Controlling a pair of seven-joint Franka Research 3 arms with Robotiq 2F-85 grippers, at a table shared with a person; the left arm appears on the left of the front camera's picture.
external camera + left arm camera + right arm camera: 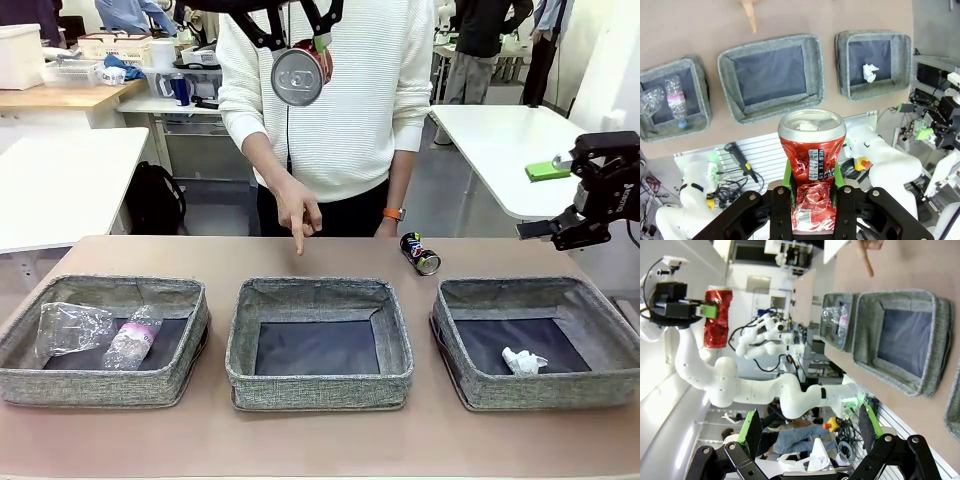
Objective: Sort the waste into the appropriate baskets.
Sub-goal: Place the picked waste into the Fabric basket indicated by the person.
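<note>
Left grey woven-fabric bin (100, 345) is holding the clear plastic cup (68, 328) and pink-label clear bottle (133, 338). Left tool (812, 192) is gripping the dented red metal can (811, 150) high above the middle bin (318, 345), where the person's hand (297, 212) is pointing down at the bench (320, 440). Risk: releasing from this height, the can may bounce out. Dark printed can (420, 253) is lying right of centre. Right tool (807, 427) is hovering wide open, empty.

A brown table (320, 440) filled the foreground. Beyond its far left corner a black backpack (155, 198) sat beneath a white table (60, 185).
</note>
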